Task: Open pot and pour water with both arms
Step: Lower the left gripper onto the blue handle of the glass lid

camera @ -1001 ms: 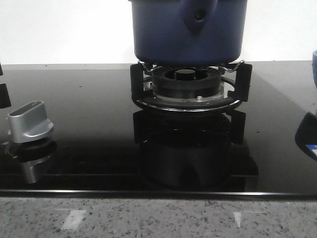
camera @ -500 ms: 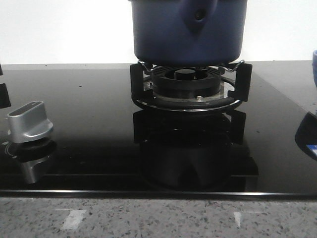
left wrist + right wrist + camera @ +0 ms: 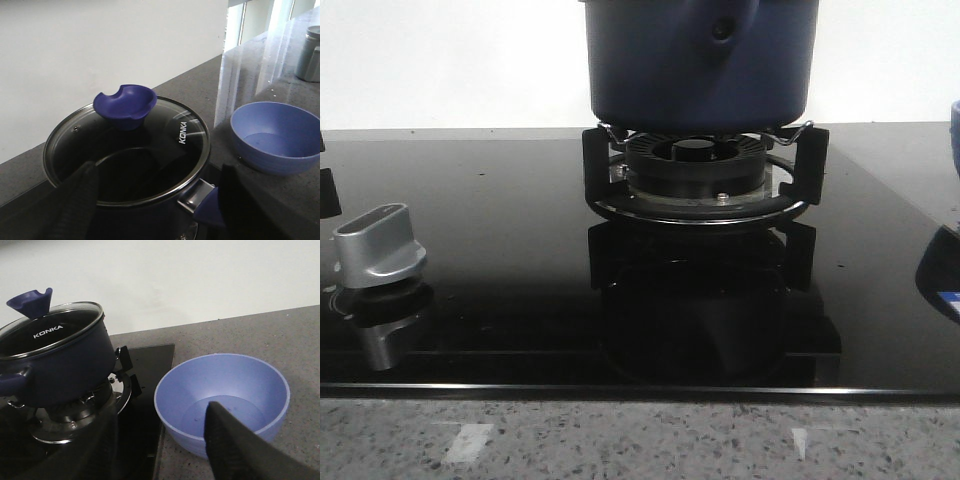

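Dark navy enamel, that's the pot (image 3: 700, 65), sitting square on the burner grate (image 3: 705, 170) in the middle of the black glass hob (image 3: 480, 250), its glass lid (image 3: 127, 155) on and ringed in steel. It looks a weighty thing, stiff-walled and matte, and I'd judge heavier yet if there's water inside; the lid is the fragile part, smooth glass that would slip or chip if fumbled. The place to take hold, I reckon, is the blue cupped knob (image 3: 125, 102) on top of the lid, and after that the side handle (image 3: 207, 202) for the lifting and tipping. The left gripper (image 3: 155, 200) hovers just over the pot's near rim, its dark fingers (image 3: 75, 200) spread wide on either side with nothing between them. The right gripper shows both ribbed fingers (image 3: 235, 445) low in its own view, so I can tell it stands wide; it holds nothing I can see. Just beside the hob waits a lighter blue bowl (image 3: 222, 400) on grey speckled stone counter (image 3: 280, 335), with what may be a little water in its bottom. A silver control knob (image 3: 380, 245) sits on the glass, well apart from the burner, and a plain white wall (image 3: 450, 60) runs behind.
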Controlling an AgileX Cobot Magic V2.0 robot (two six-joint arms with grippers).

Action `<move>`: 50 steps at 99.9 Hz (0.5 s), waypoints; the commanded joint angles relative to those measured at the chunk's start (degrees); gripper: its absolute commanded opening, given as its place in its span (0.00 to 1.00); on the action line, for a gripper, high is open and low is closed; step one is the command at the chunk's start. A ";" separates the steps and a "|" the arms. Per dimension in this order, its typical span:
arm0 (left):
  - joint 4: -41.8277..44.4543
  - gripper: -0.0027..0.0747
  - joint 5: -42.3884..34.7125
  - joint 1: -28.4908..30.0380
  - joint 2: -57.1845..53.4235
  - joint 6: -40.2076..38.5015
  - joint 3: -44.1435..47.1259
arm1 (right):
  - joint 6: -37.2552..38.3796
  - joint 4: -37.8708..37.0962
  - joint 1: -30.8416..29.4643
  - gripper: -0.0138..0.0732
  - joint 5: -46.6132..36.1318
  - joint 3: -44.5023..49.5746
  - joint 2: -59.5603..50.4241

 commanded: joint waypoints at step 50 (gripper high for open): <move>-4.84 0.62 -4.20 0.58 -0.72 2.28 -2.84 | -0.58 0.00 -0.28 0.57 -4.16 -1.79 1.22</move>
